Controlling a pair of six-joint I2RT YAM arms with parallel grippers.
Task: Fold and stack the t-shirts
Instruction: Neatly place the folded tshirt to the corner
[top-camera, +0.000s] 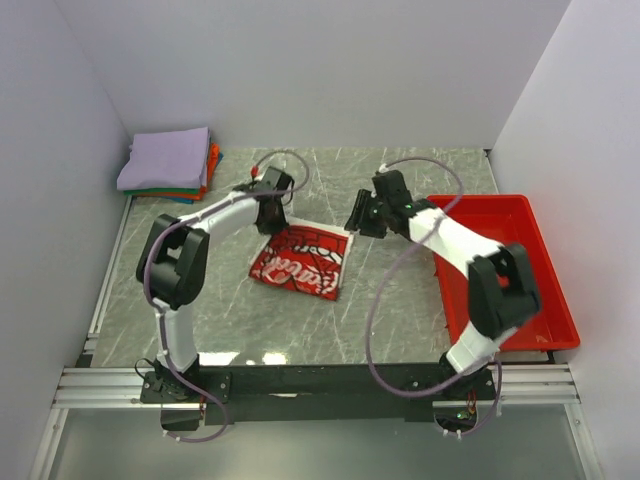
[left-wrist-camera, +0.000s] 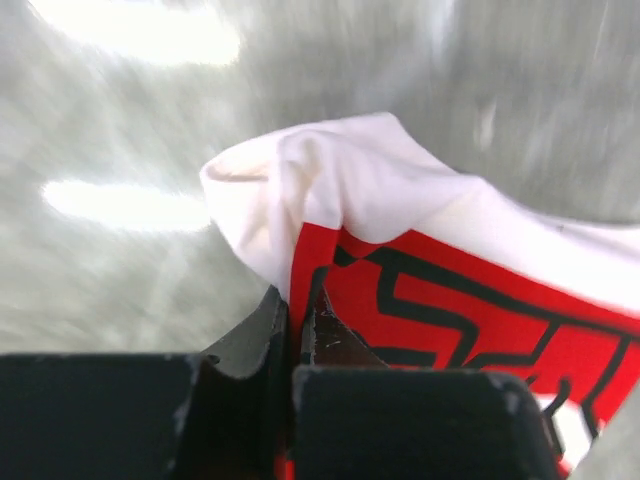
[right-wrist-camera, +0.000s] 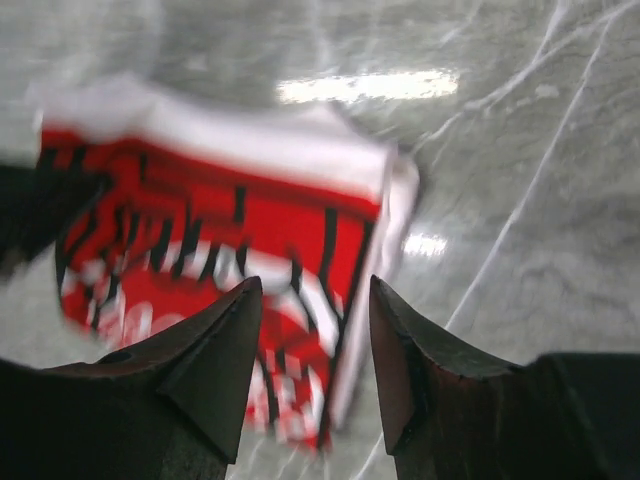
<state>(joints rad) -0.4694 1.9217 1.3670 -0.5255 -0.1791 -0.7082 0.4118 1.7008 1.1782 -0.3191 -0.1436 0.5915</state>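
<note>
The white t-shirt (top-camera: 300, 262) with the big red print lies folded mid-table, print side up. My left gripper (top-camera: 268, 207) is at its far left corner, and in the left wrist view the gripper (left-wrist-camera: 298, 305) is shut on a raised fold of the shirt (left-wrist-camera: 400, 190). My right gripper (top-camera: 358, 216) hovers just off the shirt's far right corner. In the right wrist view it (right-wrist-camera: 315, 300) is open, with nothing between its fingers and the blurred shirt (right-wrist-camera: 220, 200) below. Folded t-shirts (top-camera: 168, 165), lavender on top, are stacked at the back left.
A red plastic tray (top-camera: 520, 250) stands along the right side, under the right arm's elbow. White walls close in the left, back and right. The arms' bases sit on the rail at the near edge.
</note>
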